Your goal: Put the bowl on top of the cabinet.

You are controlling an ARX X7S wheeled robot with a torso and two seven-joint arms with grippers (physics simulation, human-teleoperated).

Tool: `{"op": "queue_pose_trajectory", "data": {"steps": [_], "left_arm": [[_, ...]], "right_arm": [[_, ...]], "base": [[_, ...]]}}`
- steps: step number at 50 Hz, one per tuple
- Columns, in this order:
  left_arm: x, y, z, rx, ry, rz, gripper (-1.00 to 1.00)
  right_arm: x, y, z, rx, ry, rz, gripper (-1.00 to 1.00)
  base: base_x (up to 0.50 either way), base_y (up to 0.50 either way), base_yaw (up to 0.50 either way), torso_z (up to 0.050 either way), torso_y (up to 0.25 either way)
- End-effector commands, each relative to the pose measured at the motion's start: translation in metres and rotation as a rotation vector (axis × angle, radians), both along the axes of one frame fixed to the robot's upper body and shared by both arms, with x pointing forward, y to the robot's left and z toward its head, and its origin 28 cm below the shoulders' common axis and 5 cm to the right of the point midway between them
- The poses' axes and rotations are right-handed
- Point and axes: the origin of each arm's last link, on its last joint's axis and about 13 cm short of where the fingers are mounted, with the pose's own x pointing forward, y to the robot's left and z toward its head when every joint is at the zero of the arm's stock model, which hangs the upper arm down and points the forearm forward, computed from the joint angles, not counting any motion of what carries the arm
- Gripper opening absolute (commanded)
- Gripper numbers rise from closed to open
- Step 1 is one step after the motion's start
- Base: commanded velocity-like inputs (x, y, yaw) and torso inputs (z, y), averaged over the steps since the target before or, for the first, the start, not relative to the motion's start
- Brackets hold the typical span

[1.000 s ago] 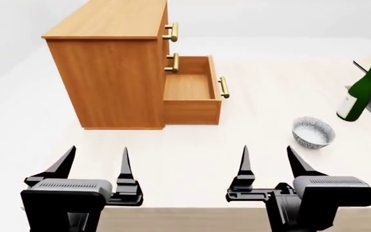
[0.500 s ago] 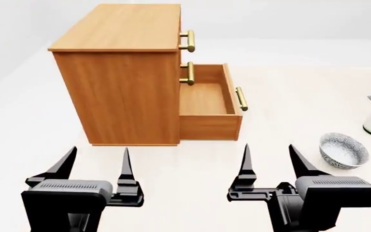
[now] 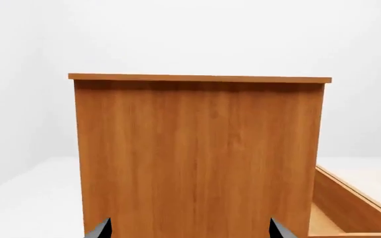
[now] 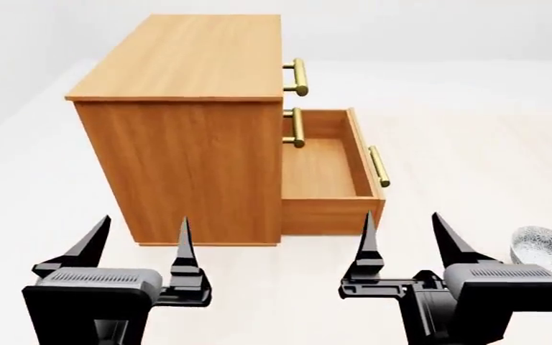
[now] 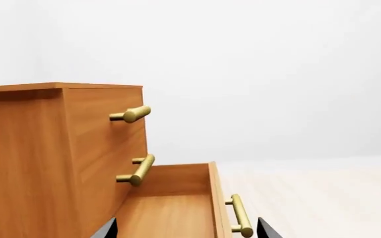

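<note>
At the far right edge of the head view, the bowl point(image 4: 548, 249) sits on the pale counter point(image 4: 256, 287), slightly cut off by the frame. Over the last second it has slid from mid-right toward that edge, while the cabinet point(image 4: 185, 122) has grown larger and more central and the green bottle has dropped out of sight. The view has swung toward the cabinet, so the bowl is not yet picked up and will need a reach to the right. Both the left hand point(image 4: 140, 243) and the right hand point(image 4: 405, 238) are spread apart and empty. What shows of the bowl is a rounded rim, white with dense dark speckled patterning. The cabinet's lowest drawer point(image 4: 322, 169) stands pulled out.
</note>
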Motion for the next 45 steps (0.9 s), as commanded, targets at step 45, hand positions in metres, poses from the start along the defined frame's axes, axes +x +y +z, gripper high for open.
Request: {"op": "queue_pose_trajectory", "data": {"steps": [45], "left_arm": [[-0.019,0.003,0.035,-0.099,-0.342,-0.033,1.0]], "right_arm": [[0.0,0.0,0.001,0.014,0.004,-0.002,1.0]], "base": [[0.18,0.0,0.0,0.0,0.0]]}}
